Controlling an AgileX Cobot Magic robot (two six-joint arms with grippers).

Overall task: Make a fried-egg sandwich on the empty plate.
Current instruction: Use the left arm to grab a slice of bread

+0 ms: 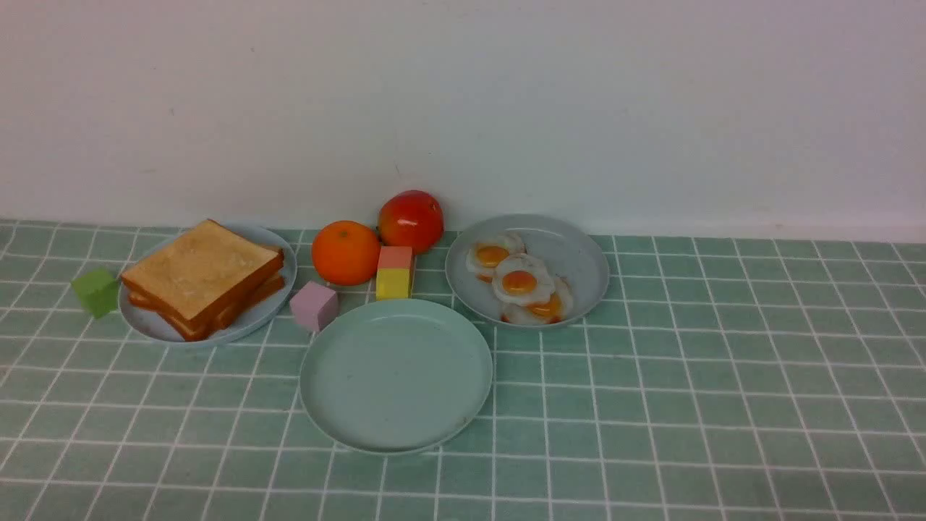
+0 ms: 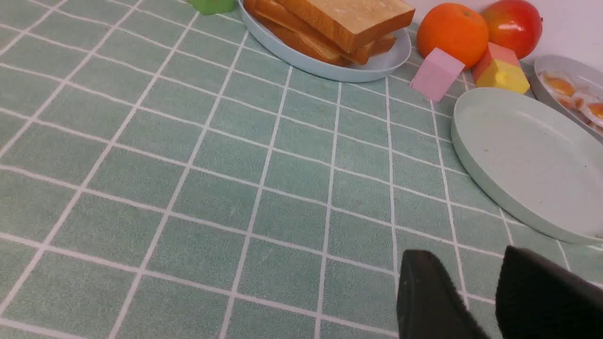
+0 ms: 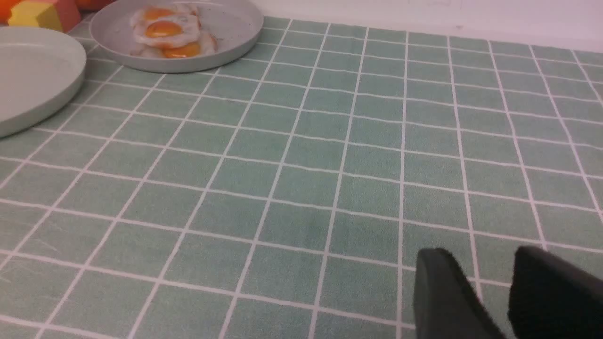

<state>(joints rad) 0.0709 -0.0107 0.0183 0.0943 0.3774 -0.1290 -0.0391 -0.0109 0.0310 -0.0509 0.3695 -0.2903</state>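
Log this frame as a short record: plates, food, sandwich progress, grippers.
mint plate: empty, nearer the robot than the other plates
toast stack: on pale blue plate, left
fried eggs: three, on grey plate, right
progress: nothing assembled yet
left gripper: open, holding nothing
right gripper: open, holding nothing
clutter: orange, red fruit near the wall

Orange [image 1: 346, 252], red apple [image 1: 410, 220], pink cube [image 1: 314, 305], green cube [image 1: 95, 291], pink-and-yellow block [image 1: 395, 273], green checked tablecloth [image 1: 687, 376]
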